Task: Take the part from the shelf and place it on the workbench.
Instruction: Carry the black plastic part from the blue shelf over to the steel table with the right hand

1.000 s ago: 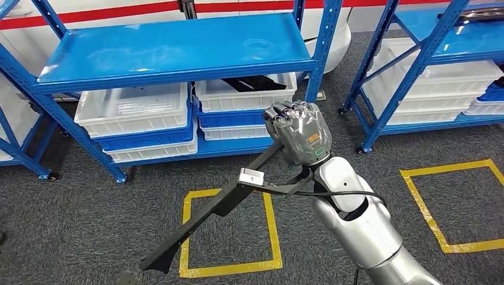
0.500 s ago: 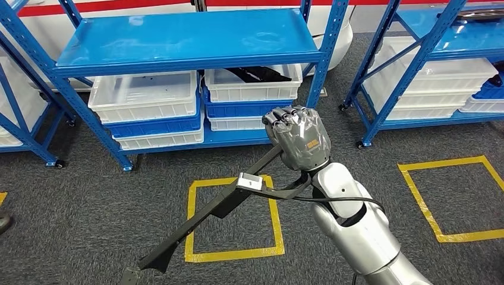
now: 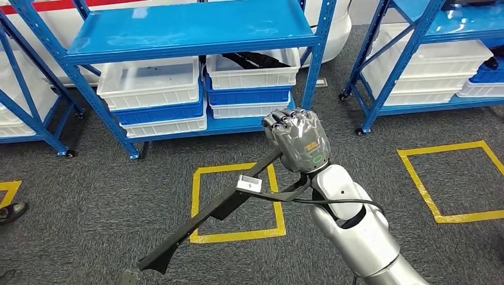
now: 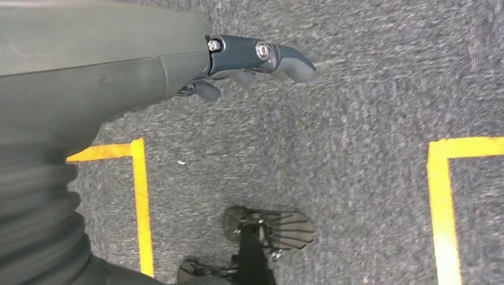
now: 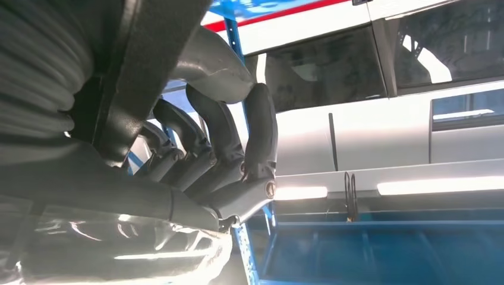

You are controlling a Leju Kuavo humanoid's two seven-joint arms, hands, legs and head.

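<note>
Black and long, the part (image 3: 208, 219) is clenched in the right hand (image 3: 299, 141), whose fingers are curled tight round its upper end; from there it slopes down and toward the robot's left, over the grey carpet. Against the head views of a second and half a second ago, the whole scene has slid: the blue shelf (image 3: 190, 29) now sits higher and farther right in the picture, the yellow floor square (image 3: 238, 202) has shifted with it, and a shoe (image 3: 12, 212) has come further in at the left edge. Because everything moved together, this reads as the camera turning and backing away, not as the things moving; the hand and part keep the same pose relative to the body. For the task, the pick from the shelf appears done and the carry is under way, with no surface yet seen to receive the part. White and blue bins (image 3: 252, 77) remain on the lower shelf, one holding another dark part (image 3: 252, 59). In the right wrist view the curled fingers (image 5: 238, 142) wrap the dark bar (image 5: 148, 65). The left hand (image 4: 249, 56) hangs over the carpet beside yellow tape (image 4: 139, 202), fingers apart and holding nothing.
</note>
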